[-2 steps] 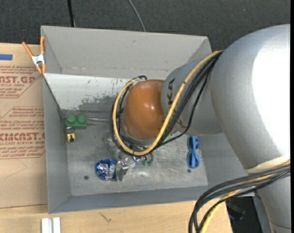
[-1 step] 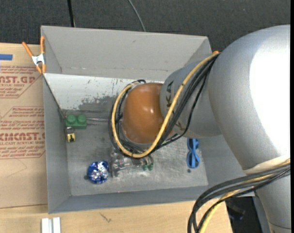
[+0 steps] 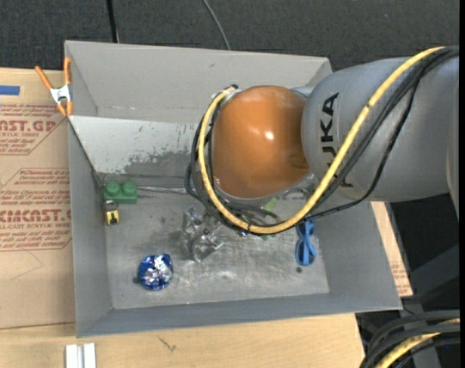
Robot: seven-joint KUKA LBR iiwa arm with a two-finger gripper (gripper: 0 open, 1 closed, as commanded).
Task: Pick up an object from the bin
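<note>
gripper (image 3: 200, 236) sits low over the bin (image 3: 140, 79) floor, about mid-bin, under the orange wrist cover (image 3: 255, 140); whether it is released or clenched cannot be told from this angle; nothing visibly grasped.

no object directly under it that can be made out, just scuffed grey floor; nearest candidate is the blue-and-white crumpled ball (image 3: 154, 271), near-left of the gripper, apart from it; blue clip-like piece (image 3: 305, 244) lies to the right, near the right wall.

judgement on doing the step well: commit to one target before descending; the ball sits free with open floor all round, so centre over it, straddle it, close only once at floor level; lift straight up; it looks soft and crushable, so a light squeeze should hold.

count: one blue-and-white ball; one blue clip-like piece; one green two-stud brick (image 3: 120, 191) at the far-left of the floor; one small yellow-and-black piece (image 3: 112, 217) just near of the brick; one green scrap (image 3: 271, 203) mostly hidden under the wrist, kind unclear.
</note>
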